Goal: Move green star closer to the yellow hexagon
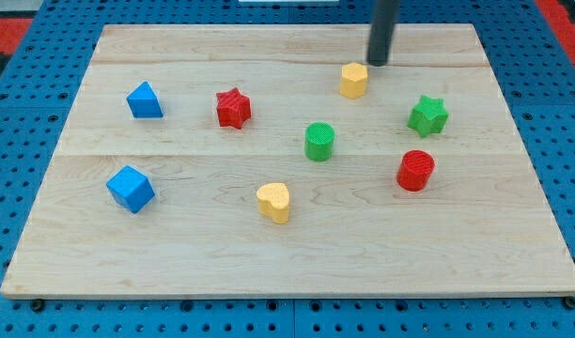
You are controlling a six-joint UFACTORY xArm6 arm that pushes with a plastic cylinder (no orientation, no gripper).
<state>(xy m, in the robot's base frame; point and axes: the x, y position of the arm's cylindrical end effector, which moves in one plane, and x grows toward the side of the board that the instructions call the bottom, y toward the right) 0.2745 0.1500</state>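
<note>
The green star (427,115) lies on the wooden board at the view's right. The yellow hexagon (354,80) sits up and to the left of it, near the view's top. My tip (376,63) is the lower end of a dark rod coming down from the view's top. It rests just up and right of the yellow hexagon, very close to it, and well up and left of the green star.
A green cylinder (319,141) stands near the middle. A red cylinder (416,170) is below the green star. A red star (233,108), a yellow heart (274,202) and two blue blocks (144,100) (131,189) lie to the left. The board edge (287,286) runs along the bottom.
</note>
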